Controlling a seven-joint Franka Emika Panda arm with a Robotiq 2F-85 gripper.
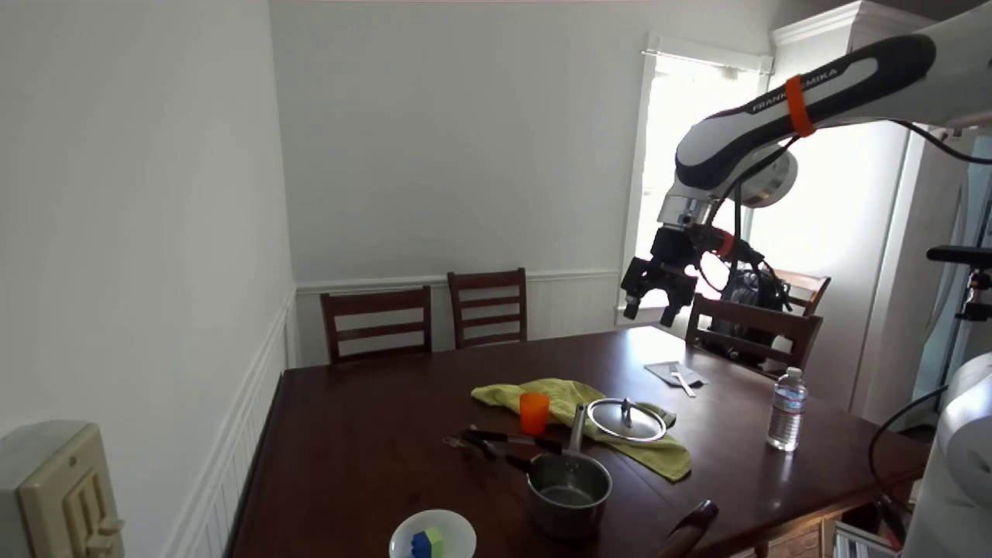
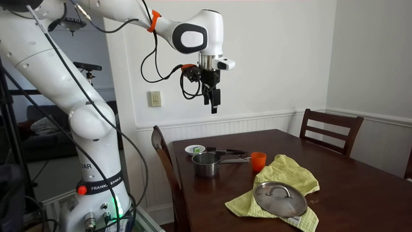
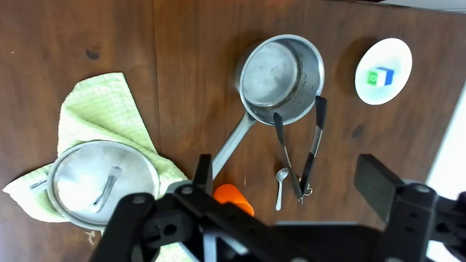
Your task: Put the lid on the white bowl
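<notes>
Round silvery metal lid (image 2: 283,204) lies on a rumpled yellow-green cloth (image 2: 286,170), with a grey metal saucepan (image 2: 206,167), black-and-silver tongs (image 3: 308,169) and an orange cup (image 2: 258,162) between it and the small round white bowl (image 3: 396,54), which holds a blue, white and green block (image 3: 381,76). Above the dark wooden table (image 2: 363,193) hangs the black two-fingered gripper (image 1: 650,311), spread wide. Its white robot arm (image 2: 86,122) bears the partly covered words "FRANKA EMIKA", while the label (image 1: 790,399) on a clear plastic bottle (image 1: 784,426) is too small to read.

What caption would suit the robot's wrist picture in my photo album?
Open claw over the table: lid on a towel at left, pot at upper middle, uncovered bowl at upper right.
</notes>
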